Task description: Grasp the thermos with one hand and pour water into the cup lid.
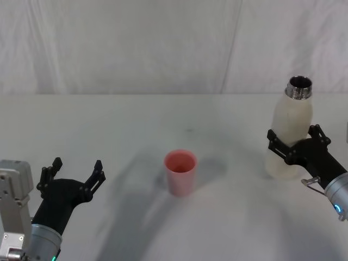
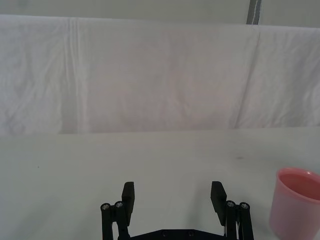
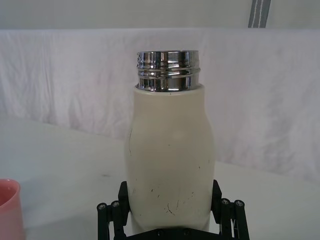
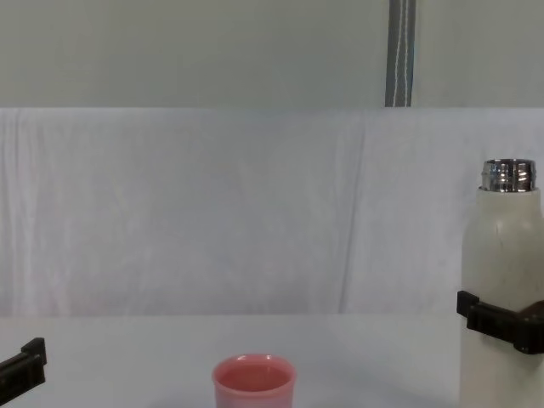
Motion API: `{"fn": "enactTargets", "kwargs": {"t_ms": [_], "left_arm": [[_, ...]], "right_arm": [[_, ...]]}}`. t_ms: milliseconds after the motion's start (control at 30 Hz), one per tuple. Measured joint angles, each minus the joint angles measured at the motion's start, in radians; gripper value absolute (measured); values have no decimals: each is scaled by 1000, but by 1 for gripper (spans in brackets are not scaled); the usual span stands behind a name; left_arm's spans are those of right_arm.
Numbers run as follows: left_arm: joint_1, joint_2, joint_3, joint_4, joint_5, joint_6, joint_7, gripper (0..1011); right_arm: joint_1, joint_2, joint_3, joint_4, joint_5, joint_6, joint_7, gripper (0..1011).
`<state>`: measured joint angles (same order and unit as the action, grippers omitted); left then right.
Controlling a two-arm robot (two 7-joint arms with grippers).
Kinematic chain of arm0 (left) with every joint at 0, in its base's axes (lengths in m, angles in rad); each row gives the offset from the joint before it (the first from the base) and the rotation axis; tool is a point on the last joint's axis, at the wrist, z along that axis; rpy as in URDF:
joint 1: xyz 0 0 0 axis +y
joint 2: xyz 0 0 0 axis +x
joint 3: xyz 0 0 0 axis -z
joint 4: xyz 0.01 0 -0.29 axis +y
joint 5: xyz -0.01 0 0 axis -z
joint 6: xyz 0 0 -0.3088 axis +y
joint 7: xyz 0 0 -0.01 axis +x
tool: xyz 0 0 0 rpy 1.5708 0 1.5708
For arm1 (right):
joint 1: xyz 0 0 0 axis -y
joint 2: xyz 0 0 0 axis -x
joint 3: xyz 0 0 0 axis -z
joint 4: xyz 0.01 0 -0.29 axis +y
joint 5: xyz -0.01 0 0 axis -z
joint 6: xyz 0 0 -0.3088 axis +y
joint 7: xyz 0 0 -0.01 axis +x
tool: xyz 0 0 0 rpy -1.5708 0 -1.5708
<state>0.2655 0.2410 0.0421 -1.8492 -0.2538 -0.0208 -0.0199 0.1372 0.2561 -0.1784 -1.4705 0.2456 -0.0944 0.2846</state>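
The cream-white thermos (image 1: 293, 114) stands upright on the white table at the right, its steel neck uncapped. My right gripper (image 1: 292, 136) straddles its lower body, open, with one black finger (image 3: 124, 192) hard against each side of the thermos (image 3: 170, 145). The pink cup lid (image 1: 180, 171) stands upright at the table's middle, well left of the thermos. My left gripper (image 1: 77, 166) hovers at the near left, open and empty, with the cup lid (image 2: 296, 202) off to its side. The chest view shows the thermos (image 4: 501, 272) at right and the cup lid (image 4: 253, 382) low in the centre.
A white cloth-covered table (image 1: 136, 125) runs back to a white draped backdrop (image 1: 163, 43). Bare table lies between the cup lid and the thermos and around the left gripper. A metal pole (image 4: 401, 51) rises behind the backdrop.
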Motion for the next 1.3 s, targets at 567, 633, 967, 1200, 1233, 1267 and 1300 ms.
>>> {"fn": "enactTargets", "kwargs": {"t_ms": [567, 633, 967, 1200, 1233, 1267, 1300], "left_arm": [[0, 0, 0, 0, 0, 0, 0, 1001], [0, 0, 0, 0, 0, 0, 0, 1001], [0, 0, 0, 0, 0, 0, 0, 1001], [0, 0, 0, 0, 0, 0, 0, 1001], [0, 0, 0, 0, 0, 0, 0, 1001], [0, 0, 0, 0, 0, 0, 0, 1001], [0, 0, 0, 0, 0, 0, 0, 1001]], "right_arm": [[2, -14, -4, 31, 14, -22, 1, 951], [3, -16, -6, 36, 14, -24, 1, 951], [13, -25, -9, 61, 10, -36, 2, 951], [18, -29, -9, 73, 9, -39, 2, 951], [19, -30, -9, 75, 9, -39, 1, 951], [20, -31, -10, 77, 9, -39, 1, 951], [20, -31, -10, 77, 9, -39, 1, 951]]}}
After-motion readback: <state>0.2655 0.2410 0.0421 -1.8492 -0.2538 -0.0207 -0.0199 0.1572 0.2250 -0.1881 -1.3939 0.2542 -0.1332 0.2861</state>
